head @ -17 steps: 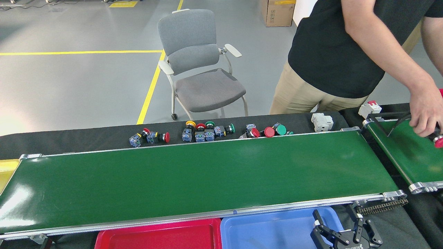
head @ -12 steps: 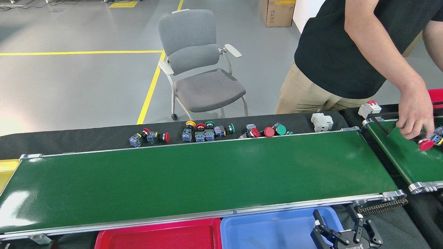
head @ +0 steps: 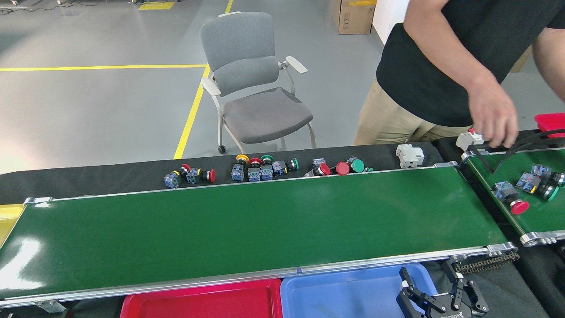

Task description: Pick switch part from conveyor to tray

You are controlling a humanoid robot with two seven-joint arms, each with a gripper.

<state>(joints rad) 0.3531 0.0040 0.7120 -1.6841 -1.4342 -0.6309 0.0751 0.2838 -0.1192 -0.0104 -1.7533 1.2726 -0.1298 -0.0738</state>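
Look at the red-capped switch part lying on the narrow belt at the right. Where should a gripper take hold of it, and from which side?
Probably the blue-grey block behind the cap of the red-capped switch part. It lies on its side on the narrow belt, cap toward the near roller, so coming from above and closing across the block's flat sides looks safest. The round cap would likely slip. The right gripper hangs open over the blue tray.

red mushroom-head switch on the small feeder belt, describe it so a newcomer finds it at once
Start at the long green conveyor and go to its right end, where a narrower green belt angles in. Three switch parts lie on that belt. The one meant is the nearest, the red-capped switch, lying alone by the belt's left rail; the other two lie together farther back, and the only cap visible there is green.
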